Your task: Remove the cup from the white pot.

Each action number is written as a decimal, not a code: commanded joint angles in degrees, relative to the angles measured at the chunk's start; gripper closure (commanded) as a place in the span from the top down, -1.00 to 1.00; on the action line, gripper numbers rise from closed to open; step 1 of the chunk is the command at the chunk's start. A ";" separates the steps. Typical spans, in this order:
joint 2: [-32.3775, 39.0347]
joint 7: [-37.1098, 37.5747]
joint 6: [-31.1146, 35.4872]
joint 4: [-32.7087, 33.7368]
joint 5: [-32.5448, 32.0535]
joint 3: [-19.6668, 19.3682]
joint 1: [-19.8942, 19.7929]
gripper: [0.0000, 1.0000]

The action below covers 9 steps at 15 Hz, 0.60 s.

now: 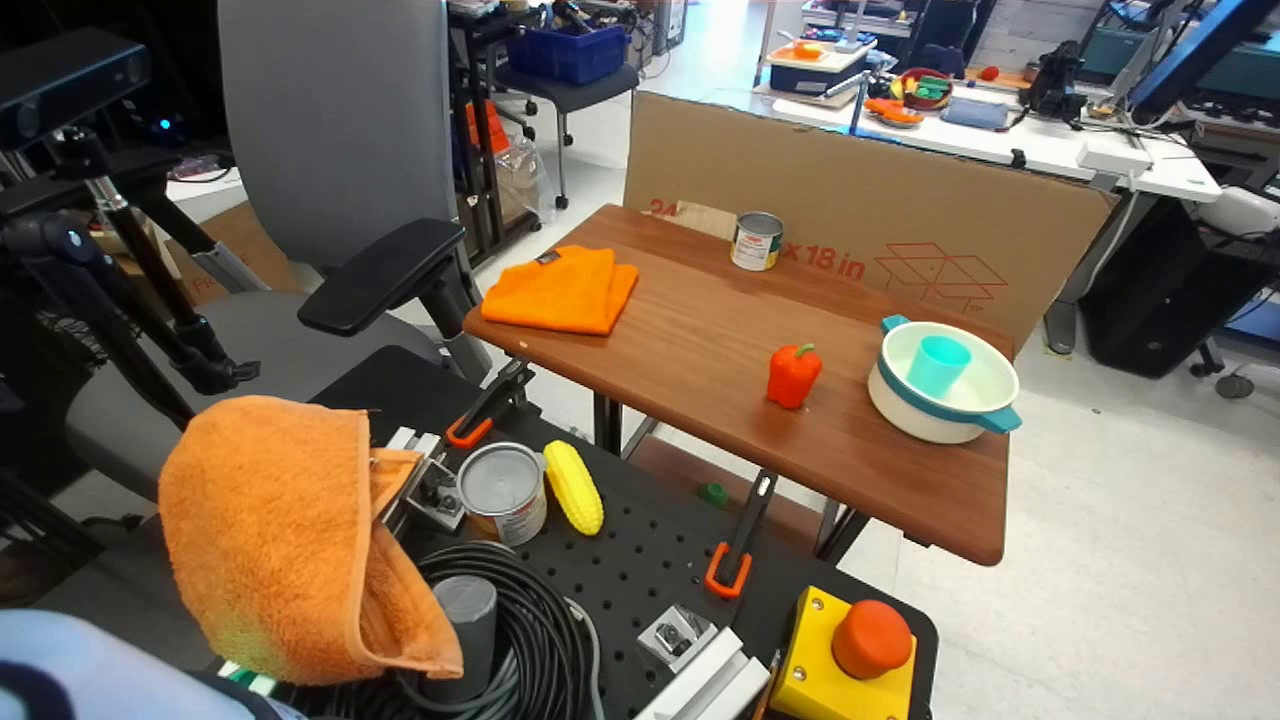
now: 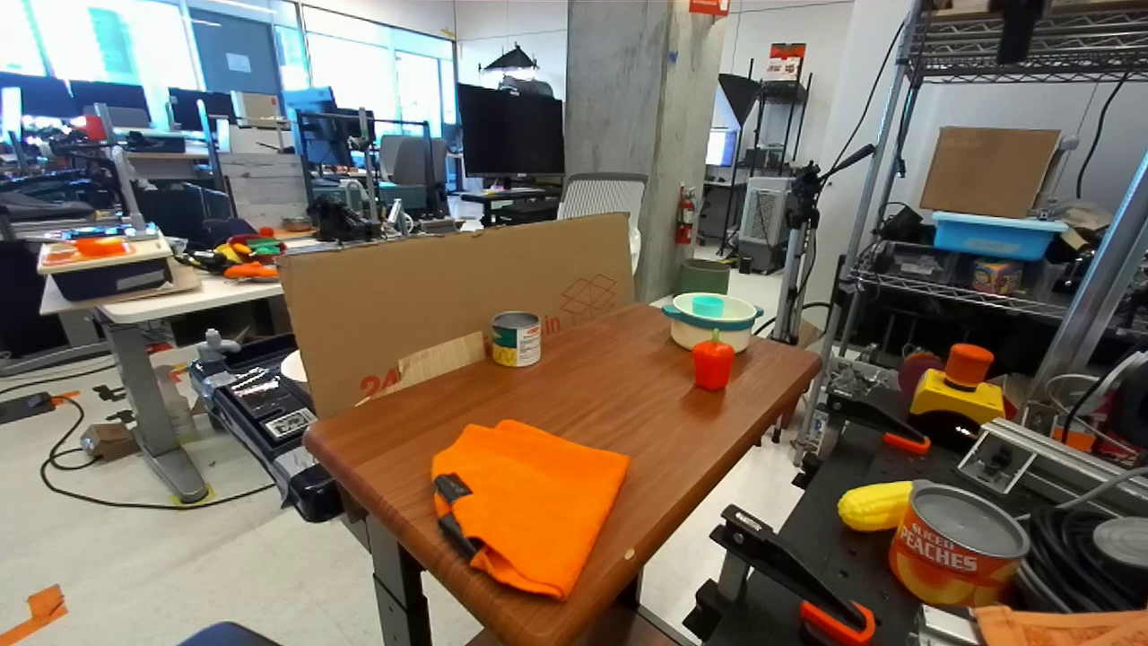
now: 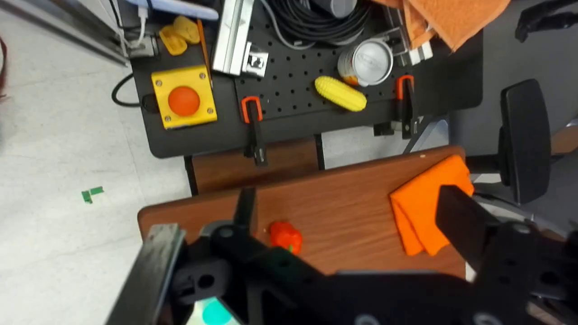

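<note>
The teal cup (image 1: 938,368) stands inside the white pot (image 1: 905,408), leaning slightly toward its inner side. The pot is round and shallow with teal handles, on the right end of the brown table. The cup (image 2: 708,306) and pot (image 2: 710,336) also show in an exterior view, at the table's far end. In the wrist view the cup (image 3: 216,312) shows partly at the bottom, mostly hidden behind the gripper's body. My gripper (image 3: 350,203) is open and empty, its fingers wide apart, high above the table. The gripper is out of sight in one exterior view; in the other its fingers show at the top edge, on the right.
A red pepper (image 1: 794,377) stands on the table (image 1: 690,350) near the pot. A folded orange cloth (image 1: 560,290) and a grey tin (image 1: 757,242) are also there. A cardboard sheet (image 1: 850,190) stands behind. The black bench holds a yellow corn (image 1: 575,488) and clamps.
</note>
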 commanded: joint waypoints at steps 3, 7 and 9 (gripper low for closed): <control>13.58 0.39 18.69 3.10 0.41 2.90 0.92 1.00; 25.27 2.45 30.81 6.08 0.16 4.17 0.16 1.00; 30.39 3.50 34.24 8.30 -0.05 4.68 -0.35 1.00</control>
